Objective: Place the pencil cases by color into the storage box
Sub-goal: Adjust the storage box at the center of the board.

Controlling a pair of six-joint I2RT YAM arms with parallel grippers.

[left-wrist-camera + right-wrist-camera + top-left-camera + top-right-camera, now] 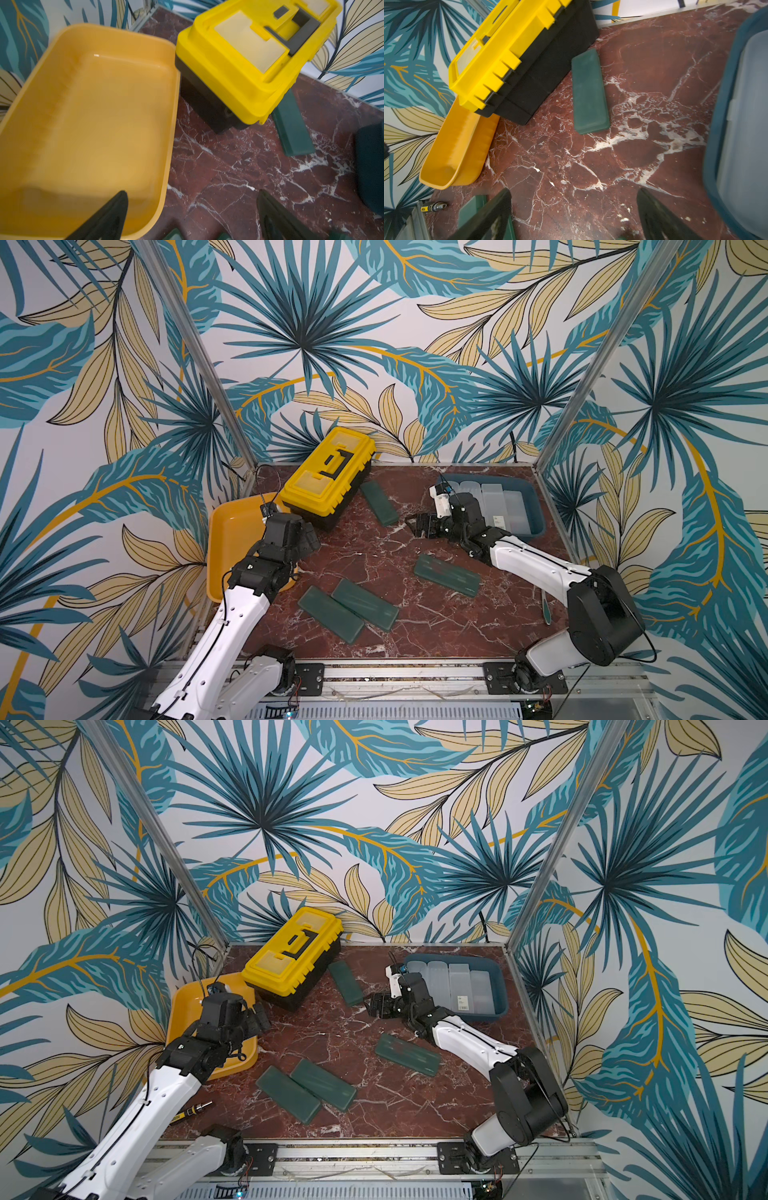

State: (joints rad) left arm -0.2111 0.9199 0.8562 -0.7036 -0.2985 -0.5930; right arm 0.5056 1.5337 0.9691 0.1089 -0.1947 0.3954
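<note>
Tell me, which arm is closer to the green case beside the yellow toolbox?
Right. The right arm holds its jaws close beside the green case; the left arm holds its jaws farther off, over the edge of the orange tray.

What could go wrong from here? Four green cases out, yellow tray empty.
1. The front green case lies touching its neighbour: gripping one may drag both.
2. The back green case lies close to the toolbox: fingers could strike the toolbox.
3. The left end effector and right end effector, both open, point toward that area: the arms might collide if both reach in.
</note>
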